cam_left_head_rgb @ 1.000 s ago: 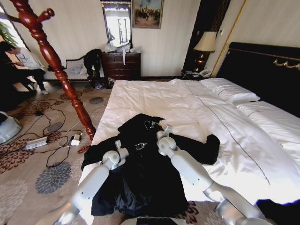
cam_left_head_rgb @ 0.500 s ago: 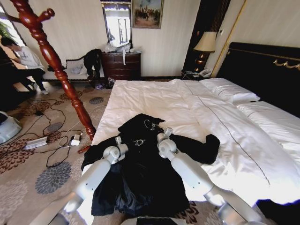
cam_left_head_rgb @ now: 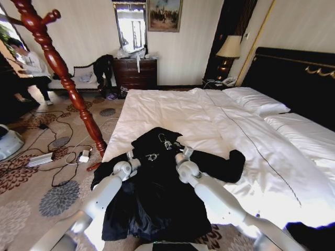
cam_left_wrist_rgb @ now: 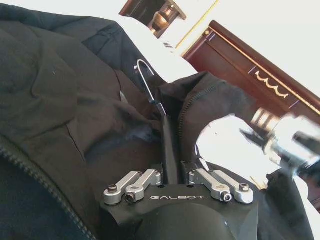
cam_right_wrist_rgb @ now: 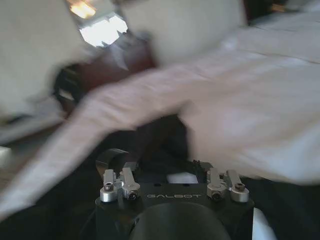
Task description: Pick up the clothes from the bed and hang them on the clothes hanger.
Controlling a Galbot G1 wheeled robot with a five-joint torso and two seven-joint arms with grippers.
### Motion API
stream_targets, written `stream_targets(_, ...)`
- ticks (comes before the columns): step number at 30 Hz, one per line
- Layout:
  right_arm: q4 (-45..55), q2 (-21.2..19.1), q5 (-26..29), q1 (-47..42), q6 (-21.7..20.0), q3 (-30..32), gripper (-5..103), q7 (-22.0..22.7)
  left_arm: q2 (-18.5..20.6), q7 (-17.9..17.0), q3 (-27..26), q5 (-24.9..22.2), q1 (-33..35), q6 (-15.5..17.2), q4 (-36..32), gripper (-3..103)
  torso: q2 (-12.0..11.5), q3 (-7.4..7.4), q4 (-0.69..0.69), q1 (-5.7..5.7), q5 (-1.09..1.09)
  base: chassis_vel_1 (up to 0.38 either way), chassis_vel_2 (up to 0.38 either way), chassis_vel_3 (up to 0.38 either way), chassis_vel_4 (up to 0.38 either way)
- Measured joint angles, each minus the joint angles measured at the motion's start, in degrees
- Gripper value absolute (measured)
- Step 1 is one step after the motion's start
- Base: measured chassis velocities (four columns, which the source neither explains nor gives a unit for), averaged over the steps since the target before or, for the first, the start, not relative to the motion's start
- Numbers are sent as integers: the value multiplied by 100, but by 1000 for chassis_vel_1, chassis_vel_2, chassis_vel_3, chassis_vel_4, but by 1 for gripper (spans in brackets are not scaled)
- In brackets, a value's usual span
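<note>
The large black long-sleeved coat [cam_left_head_rgb: 157, 188] lies spread on the near end of the wide white-duveted bed [cam_left_head_rgb: 251, 141], hem hanging over the foot edge.

Left tool [cam_left_head_rgb: 133, 157] sits on the coat's upper part beside the collar. In the left wrist view its fingers are drawn together around a dark clothes hanger ending in a thin metal hook [cam_left_wrist_rgb: 146, 82]: clenched on the hanger.

Right tool [cam_left_head_rgb: 186, 152] is moving at the other side of the collar; it is opening and grips nothing.

Judgement: hold both collar sides firmly and level before any lift, so the heavy body hangs evenly.

Tall reddish-brown turned-wood coat stand [cam_left_head_rgb: 63, 73] stands beside the bed to the left, pegs bare.

No containers present.
</note>
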Motion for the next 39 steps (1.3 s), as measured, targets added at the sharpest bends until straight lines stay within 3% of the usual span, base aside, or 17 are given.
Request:
stream_targets(2,-46,-25,49,10,-145,40,68,152,4,1,9,9,-16,-5,13,18,0,0,-1,0,0,0,0,0,0)
stream_targets(4,-397,-248,-55,88,-633,180,78,379,31,3,62,29,-105,-9,28,18,-1,0,0,1,-1,0,0,0,0)
stream_targets(7,-552,-403,-213,142,-807,190,84,233,50,3,115,44,-155,-17,20,18,0,0,0,1,2,0,0,0,0)
stream_targets(10,-730,-646,-545,250,-1068,42,98,-142,82,12,228,94,-248,-32,26,18,0,0,2,0,-1,0,0,0,0)
stream_targets(14,-950,-764,-910,374,-1131,-199,100,-654,109,53,399,178,-381,-65,90,18,0,0,2,0,0,0,0,0,0)
stream_targets(16,-1199,-751,-1353,481,-939,-348,100,-1236,114,88,521,271,-484,-98,166,18,0,0,0,0,0,0,0,0,0)
stream_targets(17,-1199,-751,-1353,481,-939,-348,100,-1236,114,88,521,271,-484,-98,166,18,0,0,0,0,0,0,0,0,0)
stream_targets(18,-1334,-727,-1551,528,-748,-399,100,-1511,114,96,554,298,-507,-109,189,18,0,0,1,0,-1,0,0,0,0)
stream_targets(21,-2073,-572,-2476,739,304,-539,100,-3089,111,102,610,364,-542,-129,212,18,0,0,2,1,0,0,0,0,0)
stream_targets(22,-2073,-572,-2476,739,304,-539,100,-3089,111,102,610,364,-542,-129,212,18,0,0,2,1,0,0,0,0,0)
stream_targets(24,-2484,-482,-2760,885,693,-584,100,-3793,129,97,616,374,-541,-135,198,18,0,1,-2,1,-2,0,0,0,0)
stream_targets(25,-2584,-449,-2786,945,716,-613,100,-3911,142,89,617,376,-541,-137,196,18,0,0,-3,1,-3,0,0,0,0)
stream_targets(29,-2698,-364,-2732,1049,699,-666,100,-3967,163,90,638,422,-586,-176,242,18,0,0,-1,0,-3,0,0,0,0)
stream_targets(32,-2623,-344,-2653,1041,552,-673,100,-3676,171,108,725,528,-693,-247,313,18,0,1,1,1,-2,0,0,0,0)
stream_targets(37,-1867,-377,-1911,832,-126,-534,100,-2137,155,90,1049,673,-1123,-345,505,19,0,0,-1,0,-1,0,0,0,0)
stream_targets(39,-1724,-387,-1783,806,-216,-520,100,-1933,147,22,1062,720,-1164,-379,530,19,0,0,-3,1,-2,0,0,0,0)
